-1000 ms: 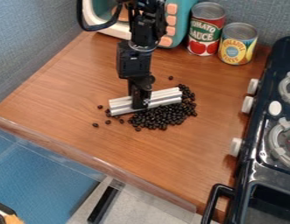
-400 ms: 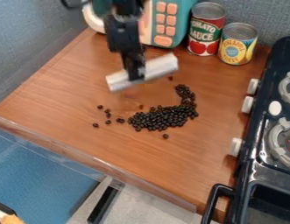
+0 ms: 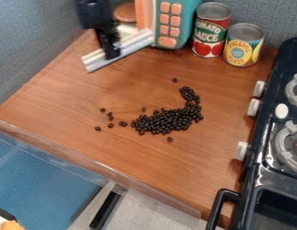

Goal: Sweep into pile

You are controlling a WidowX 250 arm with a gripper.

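- The gripper (image 3: 111,50) hangs down near the back left of the view, clasping a silvery ridged bar (image 3: 135,43).
- The bar lies at a slant, its right end higher in the view and near the toy microwave (image 3: 182,20); it is well apart from the beans.
- The dark beans (image 3: 165,120) sit around the middle of the wooden counter (image 3: 132,155), bunched in a curved heap with a narrower arm that bends up on its right side.
- A few loose beans (image 3: 111,125) are scattered left of the heap, with one just below it and another above it.
- The toy microwave, teal with peach buttons, stands at the back of the counter.
- To its right are two upright cans: a red and green one (image 3: 211,33), and just beside it a yellow and blue one (image 3: 242,48).
- Along the right side is a black toy stove (image 3: 258,164) with pale knobs (image 3: 253,108) and a black handle (image 3: 217,206).
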